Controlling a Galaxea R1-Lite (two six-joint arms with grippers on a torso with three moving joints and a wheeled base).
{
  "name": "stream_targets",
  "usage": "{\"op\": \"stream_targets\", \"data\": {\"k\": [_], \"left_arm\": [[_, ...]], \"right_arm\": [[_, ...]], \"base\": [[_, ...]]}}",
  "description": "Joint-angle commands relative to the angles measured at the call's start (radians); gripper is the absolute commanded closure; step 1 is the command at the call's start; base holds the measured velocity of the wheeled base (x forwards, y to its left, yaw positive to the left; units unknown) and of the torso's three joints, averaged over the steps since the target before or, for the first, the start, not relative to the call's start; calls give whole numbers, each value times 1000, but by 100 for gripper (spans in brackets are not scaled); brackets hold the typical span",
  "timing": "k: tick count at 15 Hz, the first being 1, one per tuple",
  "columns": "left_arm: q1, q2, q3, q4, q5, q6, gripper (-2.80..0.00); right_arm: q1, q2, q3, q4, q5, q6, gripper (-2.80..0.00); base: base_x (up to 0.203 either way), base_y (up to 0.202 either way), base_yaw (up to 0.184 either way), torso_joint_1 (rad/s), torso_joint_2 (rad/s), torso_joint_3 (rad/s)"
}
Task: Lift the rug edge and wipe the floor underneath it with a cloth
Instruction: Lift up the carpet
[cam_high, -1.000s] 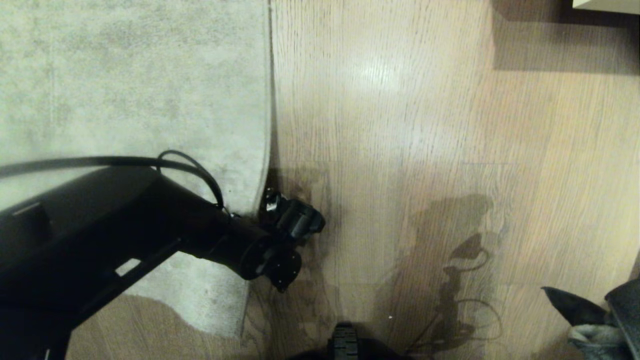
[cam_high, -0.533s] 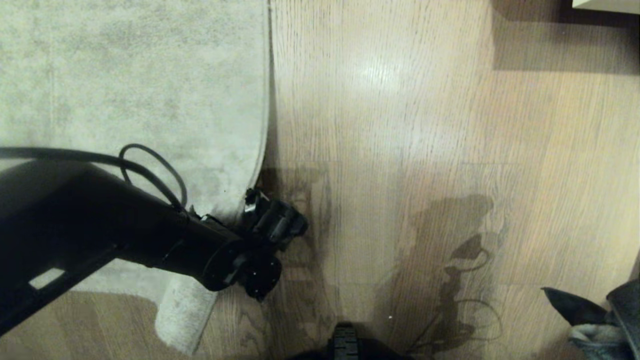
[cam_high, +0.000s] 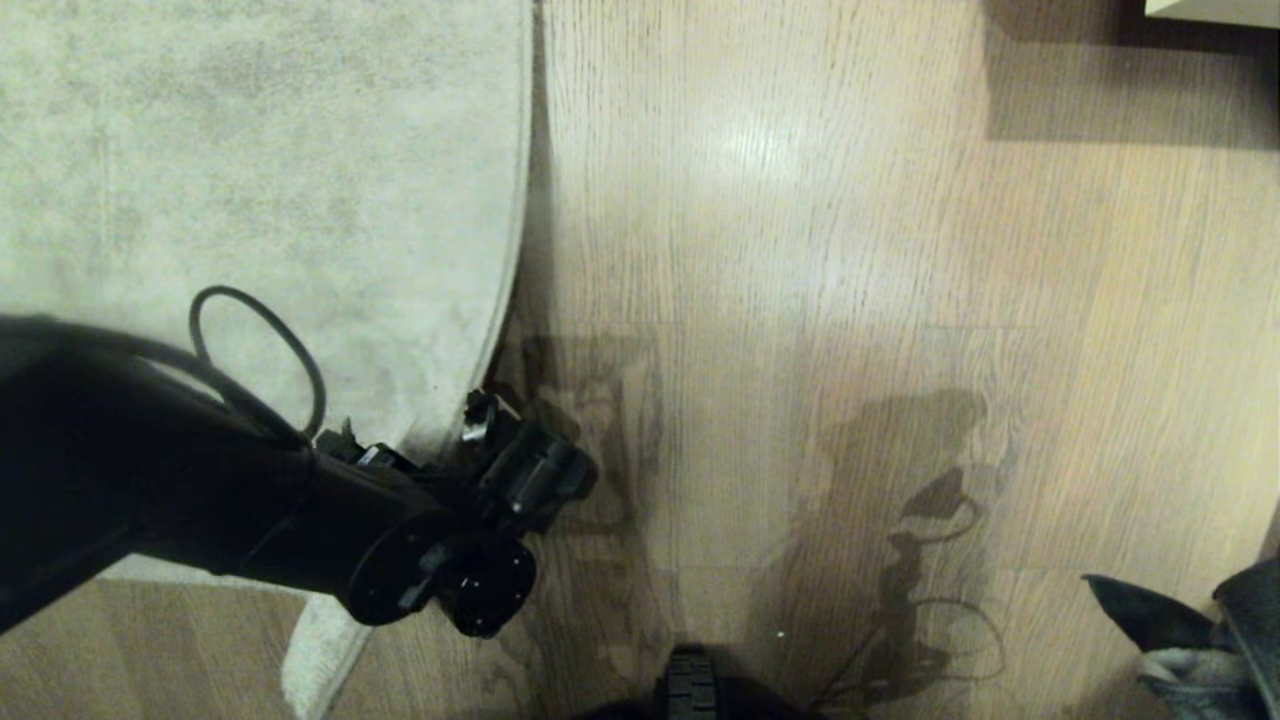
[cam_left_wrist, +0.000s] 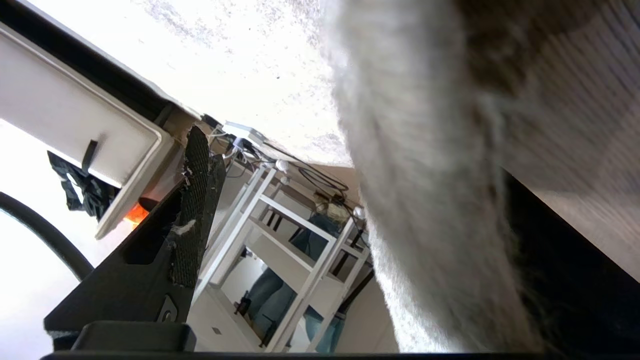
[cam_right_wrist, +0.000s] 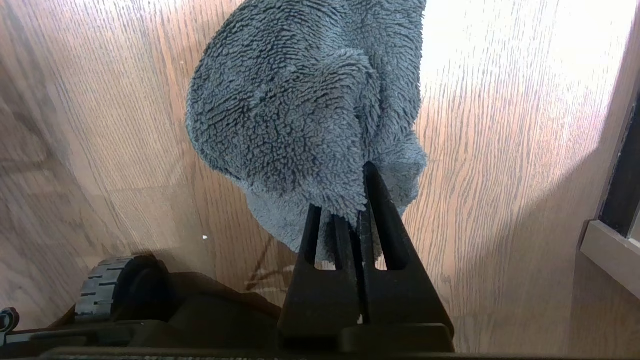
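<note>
Left end effector (cam_high: 470, 420) at rug edge (cam_high: 505, 300), fingers (cam_left_wrist: 197, 200) spread wide, rug edge draped between them, raised off floor (cam_high: 800, 250). Right end effector (cam_right_wrist: 350, 220) at lower right, pressed together, pinching cloth (cam_right_wrist: 300, 110); cloth hangs just above floor, well apart from rug.

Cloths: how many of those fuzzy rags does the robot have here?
1. The grey-blue cloth hangs over the wood floor, pinched in the right pincer. Others may lie out of view.
</note>
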Motion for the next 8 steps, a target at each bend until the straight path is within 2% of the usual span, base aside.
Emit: {"op": "stream_targets", "data": {"k": [1, 8], "left_arm": [[-10, -19, 14, -1, 7, 0, -280], [-11, -58, 58, -4, 7, -7, -280]], "right_arm": [[0, 0, 0, -1, 0, 0, 0], [0, 0, 0, -1, 0, 0, 0]], "base": [[0, 0, 0, 0, 0, 0], [0, 0, 0, 0, 0, 0]]}}
